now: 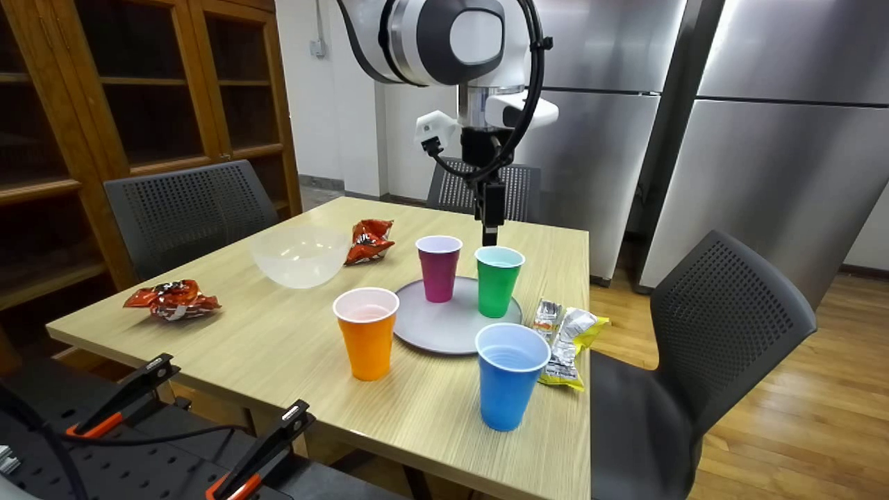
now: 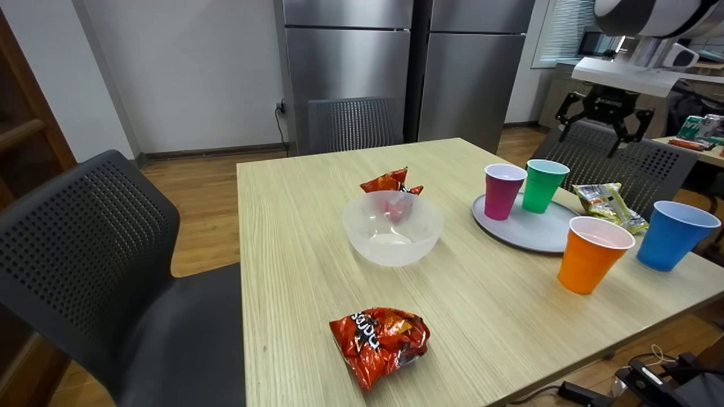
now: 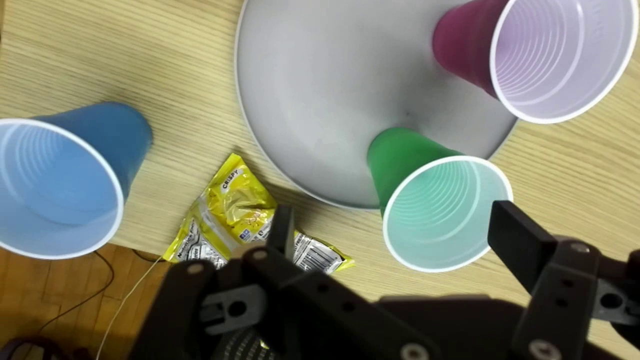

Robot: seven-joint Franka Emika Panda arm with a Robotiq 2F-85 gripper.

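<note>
My gripper is open and empty above the table. It is nearest to a green cup, whose rim shows between the fingers in the wrist view. The green cup stands upright on a round grey plate. A purple cup stands upright on the same plate. A blue cup and an orange cup stand on the table beside the plate. A yellow snack bag lies by the plate, partly hidden by a finger in the wrist view.
A clear frosted bowl stands on the wooden table. Red snack bags lie behind it and near the table edge. Dark chairs stand round the table. Steel refrigerators stand behind.
</note>
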